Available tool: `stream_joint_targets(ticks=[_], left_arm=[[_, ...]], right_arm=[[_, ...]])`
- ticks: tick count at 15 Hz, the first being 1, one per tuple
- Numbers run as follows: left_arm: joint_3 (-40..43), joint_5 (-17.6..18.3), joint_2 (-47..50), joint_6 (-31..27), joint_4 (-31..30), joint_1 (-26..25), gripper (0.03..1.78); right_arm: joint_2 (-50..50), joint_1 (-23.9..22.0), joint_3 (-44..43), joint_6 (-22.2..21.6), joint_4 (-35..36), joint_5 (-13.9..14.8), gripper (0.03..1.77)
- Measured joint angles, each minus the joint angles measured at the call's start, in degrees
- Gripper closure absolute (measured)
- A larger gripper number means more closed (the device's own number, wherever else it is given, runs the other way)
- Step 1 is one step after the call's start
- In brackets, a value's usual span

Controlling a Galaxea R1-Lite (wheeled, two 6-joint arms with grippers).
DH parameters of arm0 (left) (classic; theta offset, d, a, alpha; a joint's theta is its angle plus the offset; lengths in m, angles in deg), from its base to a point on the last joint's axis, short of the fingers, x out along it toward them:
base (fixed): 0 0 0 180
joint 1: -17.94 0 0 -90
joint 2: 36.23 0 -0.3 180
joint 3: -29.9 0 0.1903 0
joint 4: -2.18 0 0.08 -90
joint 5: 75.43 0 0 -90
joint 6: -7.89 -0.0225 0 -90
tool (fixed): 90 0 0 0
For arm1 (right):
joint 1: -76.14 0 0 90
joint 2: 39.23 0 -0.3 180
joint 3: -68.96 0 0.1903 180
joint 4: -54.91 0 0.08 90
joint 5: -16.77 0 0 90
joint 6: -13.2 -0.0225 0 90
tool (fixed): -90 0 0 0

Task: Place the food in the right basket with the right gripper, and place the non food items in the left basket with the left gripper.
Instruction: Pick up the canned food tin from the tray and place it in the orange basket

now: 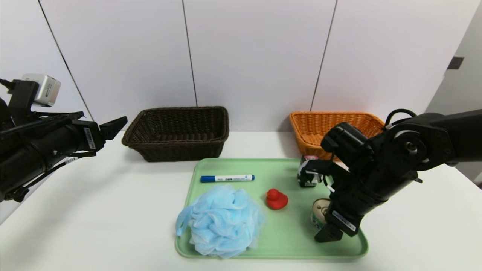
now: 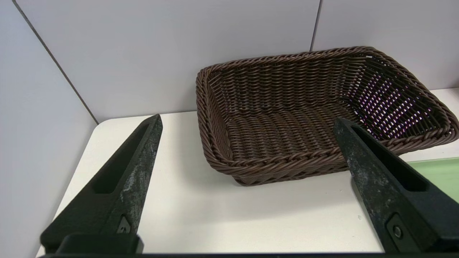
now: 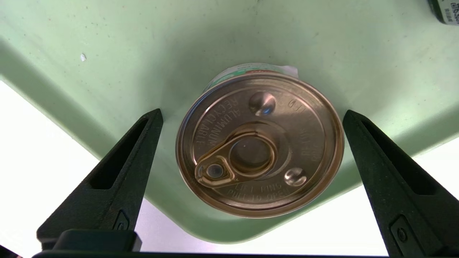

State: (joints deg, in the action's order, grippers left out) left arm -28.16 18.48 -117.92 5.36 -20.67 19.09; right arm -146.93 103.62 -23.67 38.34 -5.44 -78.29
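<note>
one green tray sits at the counter's front middle w/ five things on it. non-food, 3 items: one blue bath pouf at the tray's front-left corner, one red duck near the tray's centre, one white marker w/ blue cap lying along the tray's back-left edge. food, 2 items: one gold-lid tin at the tray's front-right corner, one small black box w/ pink-white label by the tray's back-right edge. two baskets at the counter's back edge: one dark brown on the left, one orange on the right, no items visible in either. right hand points down over the tin, fingers spread wide, one each side of the lid, not touching it. left hand hangs level above the counter's left edge, fingers wide apart, holding nothing, facing the brown basket.
</note>
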Motion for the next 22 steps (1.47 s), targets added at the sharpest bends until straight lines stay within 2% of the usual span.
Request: stream_joint_targets(ticks=[1,5,9,10,11,12,22], left_arm=[[0.0,0.0,0.0,0.0,0.0,0.0,0.12],[0.3,0.0,0.0,0.0,0.0,0.0,0.12],[0.5,0.1,0.0,0.0,0.0,0.0,0.12],[0.6,0.1,0.0,-0.1,0.0,0.0,0.12],[0.7,0.1,0.0,0.0,0.0,0.0,0.12],[0.7,0.1,0.0,0.0,0.0,0.0,0.12],[1.2,0.1,0.9,-0.1,0.0,0.0,0.12]], right_arm=[[0.0,0.0,0.2,0.1,0.0,0.0,0.09],[0.1,0.0,0.4,0.1,0.0,0.0,0.65],[0.0,0.0,0.4,0.3,0.1,0.0,1.04],[-0.1,0.0,0.4,0.3,0.1,0.0,1.33],[-0.1,0.0,0.4,0.4,0.1,-0.1,1.71],[-0.2,0.0,0.4,0.4,0.1,0.0,1.75],[0.5,0.4,0.4,1.0,0.2,-0.5,1.75]])
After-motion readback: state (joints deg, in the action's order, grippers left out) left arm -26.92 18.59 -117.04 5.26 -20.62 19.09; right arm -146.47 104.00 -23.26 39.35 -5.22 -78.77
